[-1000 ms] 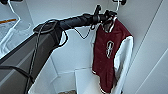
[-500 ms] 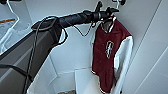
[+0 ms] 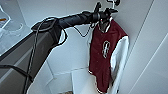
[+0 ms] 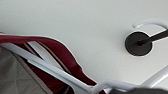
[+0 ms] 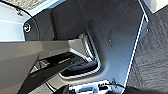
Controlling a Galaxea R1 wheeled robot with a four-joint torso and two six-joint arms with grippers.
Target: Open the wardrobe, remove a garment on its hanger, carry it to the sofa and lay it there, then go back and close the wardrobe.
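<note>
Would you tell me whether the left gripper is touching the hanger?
Cannot tell. In the head view the left gripper sits right at the jacket collar, where the hanger would be, but no contact or gap shows plainly.

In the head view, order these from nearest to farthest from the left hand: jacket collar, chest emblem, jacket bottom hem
1. Jacket collar, just under the left hand at the top.
2. Chest emblem, midway down the front.
3. Jacket bottom hem, lowest, above the wardrobe floor.

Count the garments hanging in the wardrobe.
1: the maroon jacket hangs on its white hanger at the right, beside the left claw. Others may be hidden behind the arm.
</note>
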